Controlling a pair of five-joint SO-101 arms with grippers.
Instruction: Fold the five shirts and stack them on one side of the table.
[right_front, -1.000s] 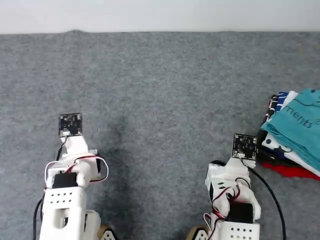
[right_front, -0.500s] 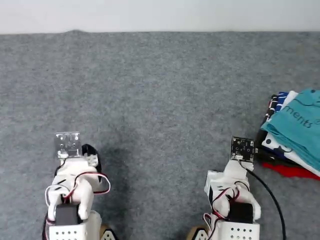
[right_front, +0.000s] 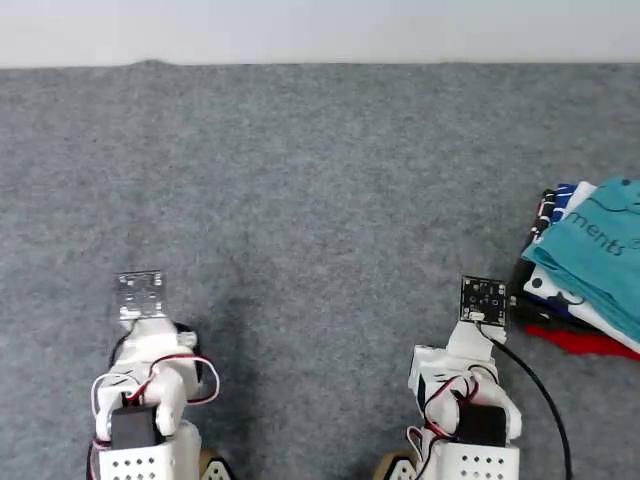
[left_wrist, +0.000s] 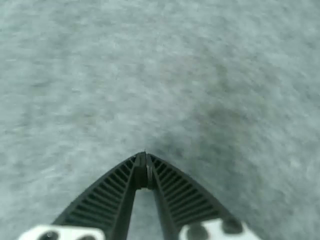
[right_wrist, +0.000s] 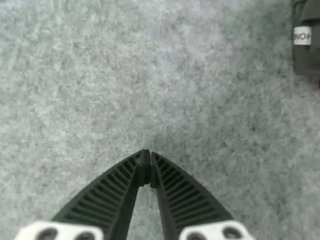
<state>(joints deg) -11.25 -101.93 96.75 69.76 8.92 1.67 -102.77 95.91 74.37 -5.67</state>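
Well, the grey felt-covered table (right_front: 330, 170) is the biggest thing here. At its right edge sits the stack of folded shirts (right_front: 585, 285), with a teal shirt (right_front: 600, 245) on top and a red shirt (right_front: 580, 342) at the bottom. The frame cuts the pile off, so the layers between are hard to count. The white left arm (right_front: 145, 400) stands near left. The white right arm (right_front: 465, 400) stands near right, beside the stack. The left gripper (left_wrist: 145, 159) and right gripper (right_wrist: 146, 155) each have their black jaws pinched tip to tip above the felt.
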